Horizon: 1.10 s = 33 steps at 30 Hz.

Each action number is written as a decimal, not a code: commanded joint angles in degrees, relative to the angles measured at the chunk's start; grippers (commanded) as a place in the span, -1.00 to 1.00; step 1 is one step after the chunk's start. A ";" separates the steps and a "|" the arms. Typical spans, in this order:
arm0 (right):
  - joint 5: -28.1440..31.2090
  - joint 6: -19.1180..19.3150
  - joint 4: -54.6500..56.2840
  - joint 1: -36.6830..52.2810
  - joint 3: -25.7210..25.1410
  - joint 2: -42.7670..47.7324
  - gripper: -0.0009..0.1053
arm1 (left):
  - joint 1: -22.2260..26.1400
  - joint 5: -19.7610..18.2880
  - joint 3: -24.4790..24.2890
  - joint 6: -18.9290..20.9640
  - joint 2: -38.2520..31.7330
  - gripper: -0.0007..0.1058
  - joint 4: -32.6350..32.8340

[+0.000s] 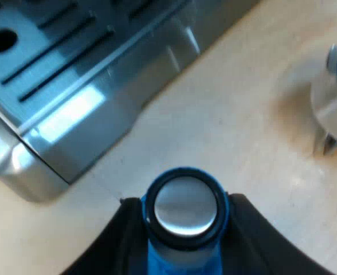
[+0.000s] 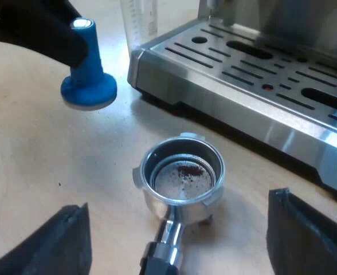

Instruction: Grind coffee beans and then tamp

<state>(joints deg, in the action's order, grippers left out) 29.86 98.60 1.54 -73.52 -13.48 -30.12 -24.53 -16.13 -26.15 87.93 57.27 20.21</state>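
- The left tool (image 1: 183, 207) pinches the blue tamper (image 1: 183, 220) by its stem, one black finger pressed on each side. The tamper's shiny metal cap faces the left wrist camera.
- From the right wrist view, the tamper sits out from the corner of the espresso machine (image 2: 260, 74), base downward and slightly tilted. I cannot tell whether the base touches the counter (image 2: 42, 160) or hangs just over it.
- The right tool (image 2: 177, 205) is spread wide and grips nothing. Its fingers (image 2: 54, 246) stand well apart on either side of the metal holder (image 2: 179, 177).
- The holder rests on the counter near the machine's slotted drip tray (image 2: 243, 63) but apart from it. It is loose, not locked in.
- Its basket faces up and holds only a thin scatter of dark grounds (image 2: 185, 171). Most of the metal bottom is bare.
- The holder's handle (image 2: 163, 258) points away from the machine, toward the right wrist camera.
- A measuring glass (image 2: 140, 20) stands upright just beside the machine's corner, beyond the tamper.
- Tamper and holder are well apart, both on the counter side of the machine's tray.
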 commanded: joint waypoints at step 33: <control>-0.17 0.21 0.83 0.21 -0.51 0.27 0.26 | 0.05 -0.37 5.14 0.30 8.89 0.11 -11.58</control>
<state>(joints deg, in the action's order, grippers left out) 29.86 98.60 2.56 -73.52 -13.48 -30.12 -24.53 -16.27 -20.96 87.93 66.32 8.79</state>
